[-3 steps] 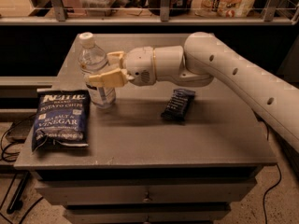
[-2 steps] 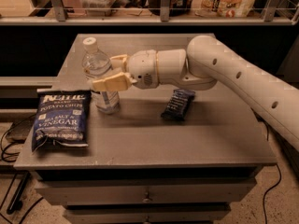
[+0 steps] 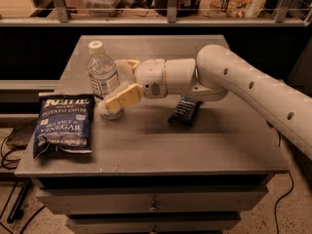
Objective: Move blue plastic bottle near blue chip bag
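Observation:
The blue plastic bottle [image 3: 101, 72], clear with a white cap, stands upright on the grey table [image 3: 170, 150] near its left side. The blue chip bag [image 3: 63, 126] lies flat just to the bottle's front left, almost touching it. My gripper [image 3: 115, 83] reaches in from the right at the bottle's lower half. Its fingers are spread, one in front of the bottle [image 3: 122, 97] and one behind it [image 3: 128, 64], no longer pressing on it.
A small dark blue snack bar wrapper [image 3: 185, 110] lies on the table under my forearm. Behind the table runs a shelf with a rail [image 3: 170, 19] and several packages. Drawers sit below the table top. Cables lie on the floor at the left.
The bottle has moved a little towards the front and now stands by the chip bag. The fingers have spread wider apart around it.

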Available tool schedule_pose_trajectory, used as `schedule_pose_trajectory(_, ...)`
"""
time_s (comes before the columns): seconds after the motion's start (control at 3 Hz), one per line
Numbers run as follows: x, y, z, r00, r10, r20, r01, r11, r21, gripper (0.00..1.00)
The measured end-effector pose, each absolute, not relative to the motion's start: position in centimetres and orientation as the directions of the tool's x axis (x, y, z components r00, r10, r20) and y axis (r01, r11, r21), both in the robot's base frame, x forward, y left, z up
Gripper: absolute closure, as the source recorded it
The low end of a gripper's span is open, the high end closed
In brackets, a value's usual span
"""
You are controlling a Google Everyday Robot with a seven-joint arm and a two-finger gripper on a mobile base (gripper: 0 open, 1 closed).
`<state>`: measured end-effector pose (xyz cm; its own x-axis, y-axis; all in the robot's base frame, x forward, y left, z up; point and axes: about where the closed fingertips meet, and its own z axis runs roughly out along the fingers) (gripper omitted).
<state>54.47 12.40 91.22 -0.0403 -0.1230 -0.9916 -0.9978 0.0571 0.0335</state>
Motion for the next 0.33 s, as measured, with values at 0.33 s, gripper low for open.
schedule_pose_trajectory(0.33, 54.46, 12.39, 91.19, -0.041, -0.123, -0.992, -0.998, 0.058, 0.035, 0.00)
